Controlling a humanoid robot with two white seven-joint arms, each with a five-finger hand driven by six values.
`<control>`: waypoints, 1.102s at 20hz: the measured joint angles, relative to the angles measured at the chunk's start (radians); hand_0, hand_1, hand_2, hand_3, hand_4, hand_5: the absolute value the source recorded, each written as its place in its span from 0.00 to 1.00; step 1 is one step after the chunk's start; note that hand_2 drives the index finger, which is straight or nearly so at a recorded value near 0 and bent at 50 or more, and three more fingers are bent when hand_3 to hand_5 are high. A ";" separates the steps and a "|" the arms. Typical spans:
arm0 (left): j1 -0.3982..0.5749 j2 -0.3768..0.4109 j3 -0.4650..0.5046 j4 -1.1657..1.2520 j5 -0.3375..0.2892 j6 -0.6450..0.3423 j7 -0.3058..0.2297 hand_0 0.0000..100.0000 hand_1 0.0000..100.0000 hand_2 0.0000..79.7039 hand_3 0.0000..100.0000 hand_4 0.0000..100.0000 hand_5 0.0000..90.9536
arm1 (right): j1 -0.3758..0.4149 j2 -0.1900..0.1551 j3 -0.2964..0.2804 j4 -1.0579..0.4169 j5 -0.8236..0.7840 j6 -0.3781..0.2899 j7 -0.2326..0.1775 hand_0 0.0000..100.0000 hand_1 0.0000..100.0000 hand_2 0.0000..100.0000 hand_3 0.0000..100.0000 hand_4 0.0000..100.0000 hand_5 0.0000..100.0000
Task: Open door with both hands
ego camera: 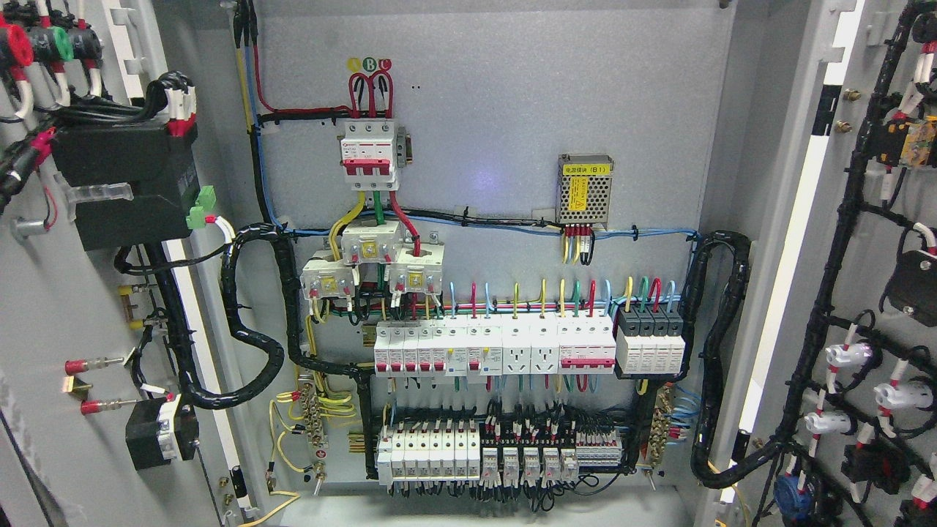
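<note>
A grey electrical cabinet fills the head view, and both of its doors stand swung wide. The left door [44, 322] shows its inner face with a black box, wiring and red-tipped studs. The right door [812, 307] also shows its inner face, carrying black cable looms and white connectors. Between them the back panel [498, 110] is exposed. It carries a red-and-white main breaker [370, 155], a row of white breakers [494, 348] and lower terminal blocks [498, 454]. Neither of my hands nor any arm shows in the picture.
A perforated power supply [584, 189] with a yellow label sits at the panel's upper right. Black corrugated conduit loops from the left door [252, 344] and from the right door [721, 351] into the cabinet. Loose yellow wires hang near the bottom left.
</note>
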 measured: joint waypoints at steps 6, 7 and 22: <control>0.067 0.083 -0.092 -0.264 0.001 -0.003 -0.001 0.00 0.00 0.00 0.00 0.00 0.00 | 0.064 -0.089 -0.088 -0.034 -0.004 -0.002 -0.004 0.19 0.00 0.00 0.00 0.00 0.00; 0.074 0.100 -0.109 -0.308 0.001 -0.002 0.000 0.00 0.00 0.00 0.00 0.00 0.00 | 0.080 -0.104 -0.101 -0.045 -0.003 -0.011 -0.002 0.19 0.00 0.00 0.00 0.00 0.00; 0.115 0.275 -0.235 -0.805 0.000 0.007 0.003 0.00 0.00 0.00 0.00 0.00 0.00 | 0.348 -0.301 -0.202 -0.246 0.015 -0.399 -0.263 0.19 0.00 0.00 0.00 0.00 0.00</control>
